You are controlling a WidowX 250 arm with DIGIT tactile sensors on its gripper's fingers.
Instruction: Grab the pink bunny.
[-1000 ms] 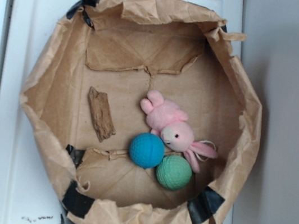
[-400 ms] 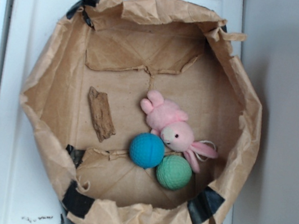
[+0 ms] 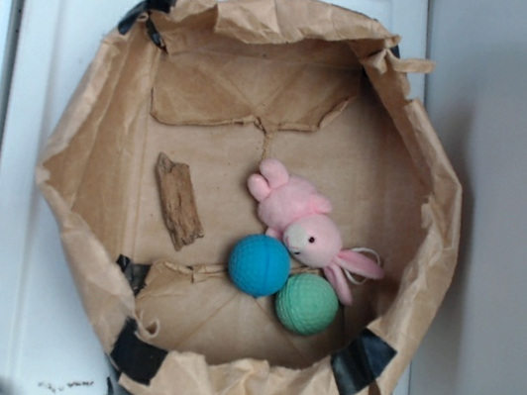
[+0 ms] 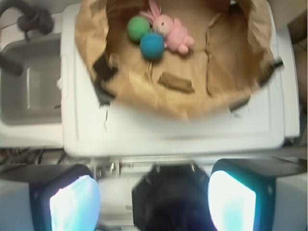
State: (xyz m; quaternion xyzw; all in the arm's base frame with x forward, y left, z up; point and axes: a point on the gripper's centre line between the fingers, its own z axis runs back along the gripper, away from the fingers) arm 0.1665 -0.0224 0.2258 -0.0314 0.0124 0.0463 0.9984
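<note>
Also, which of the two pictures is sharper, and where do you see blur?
Exterior view: sharp, evenly lit; the pink bunny, blue ball and green ball have crisp edges, with soft shadow under the paper bag rim. Wrist view: blurred overall; the tool fingers, very close, are out of focus and their pale pads glare.

Pink bunny [image 3: 302, 226]: small plush rabbit with a fuzzy light pink body, a paler face bearing one dark eye, and long pink ears. It lies on its side, limp and ungripped. In the exterior view the feet point upper left and the ears trail lower right. In the wrist view it [image 4: 170, 30] appears near the top edge, slightly blurred.
</note>
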